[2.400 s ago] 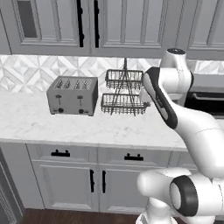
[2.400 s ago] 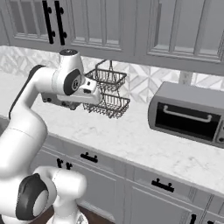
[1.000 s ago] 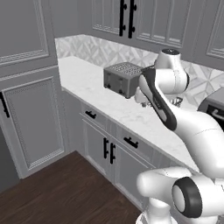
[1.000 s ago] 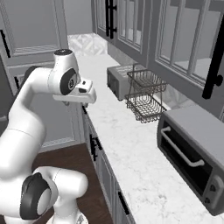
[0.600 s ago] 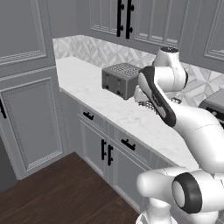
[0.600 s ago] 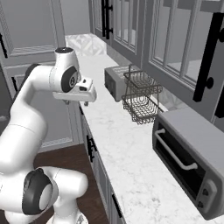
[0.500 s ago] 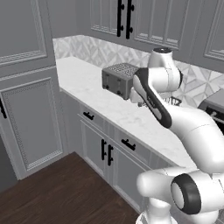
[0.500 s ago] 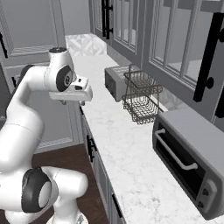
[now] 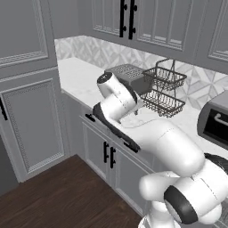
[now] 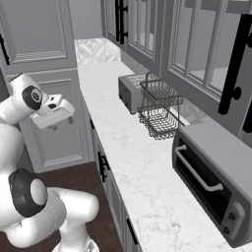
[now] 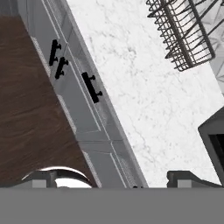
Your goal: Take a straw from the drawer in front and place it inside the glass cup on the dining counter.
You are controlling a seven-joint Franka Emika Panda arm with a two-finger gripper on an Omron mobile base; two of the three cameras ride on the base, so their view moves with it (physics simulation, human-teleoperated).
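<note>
From the left base camera I see a veined white marble tabletop point(image 9: 82, 73) carrying a ribbed grey toaster point(image 9: 127, 75); just right of the toaster stands a two-tier black wire basket point(image 9: 164, 91), both tiers bare.

Right base camera: nearer than the toaster point(image 10: 132, 92), a boxy grey oven point(image 10: 214, 177).

Hand camera: a closed grey drawer point(image 11: 89, 89) with black bar handle below the tabletop edge; the jaws stand open.
</note>
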